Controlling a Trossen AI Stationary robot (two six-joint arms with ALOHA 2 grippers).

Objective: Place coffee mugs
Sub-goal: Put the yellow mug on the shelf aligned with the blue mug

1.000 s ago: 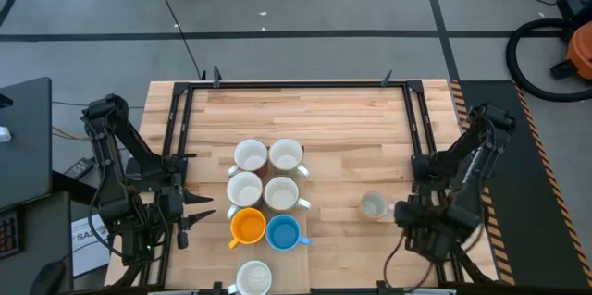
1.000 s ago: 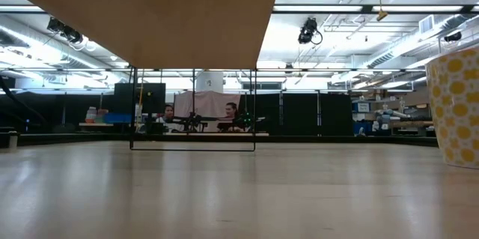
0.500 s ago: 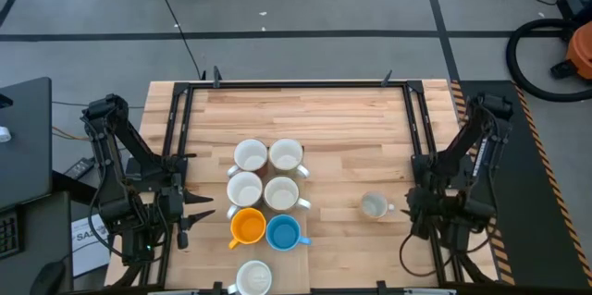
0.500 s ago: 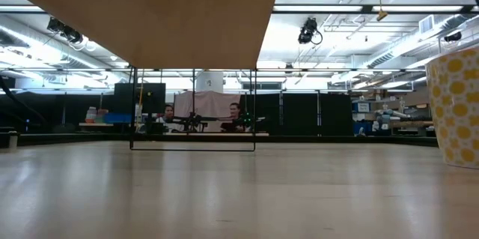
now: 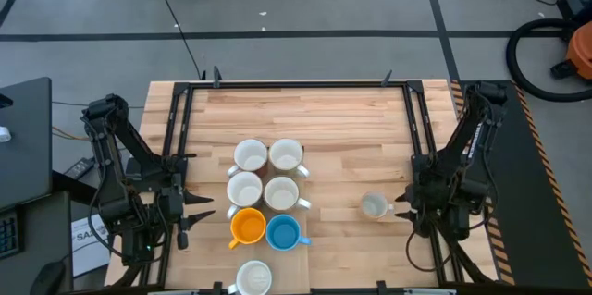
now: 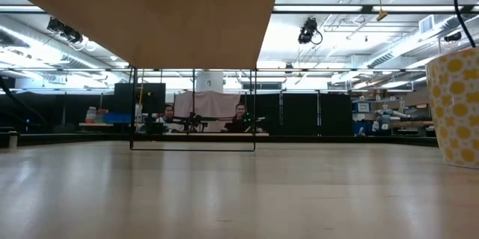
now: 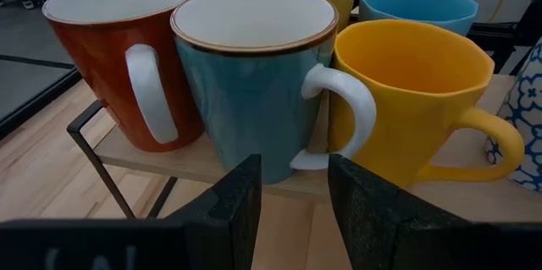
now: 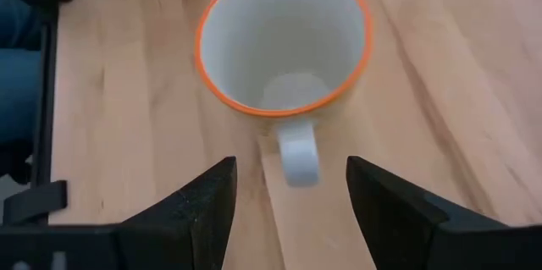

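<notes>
1. Your right gripper (image 8: 288, 211) hangs over a lone mug (image 8: 284, 46) near the surface's (image 5: 351, 129) right edge. Its fingers (image 8: 190, 215) are spread wide on either side of the white handle, which points back toward the gripper, and they hold nothing.
2. That mug has a white inside and an orange rim. In the low view, a yellow wall with paler dots (image 6: 458, 108) shows at the far right, which seems to be the same mug.
3. You have six mugs (image 5: 266, 191) grouped in two columns at the surface's middle left, seen from above. The back four are white inside, and the front pair are an orange one (image 5: 247, 227) and a bright blue one (image 5: 283, 232). One more cream mug (image 5: 253, 278) stands alone at the front edge.
4. Your left gripper (image 7: 292, 198) waits at the left edge, partly open and empty. Close ahead of it are a red-brown mug (image 7: 127, 58), a teal mug (image 7: 254, 75), a yellow faceted mug (image 7: 406, 101) and a blue one (image 7: 419, 6), all standing on a wooden shelf on a black wire rack (image 7: 93, 139).
5. A printed sheet (image 5: 88, 244) lies beside the left arm, and you can read the large letters SA on it.
6. Nothing stands between your right gripper and its mug. An orange vacuum (image 5: 581, 50) sits on the floor at the right.
</notes>
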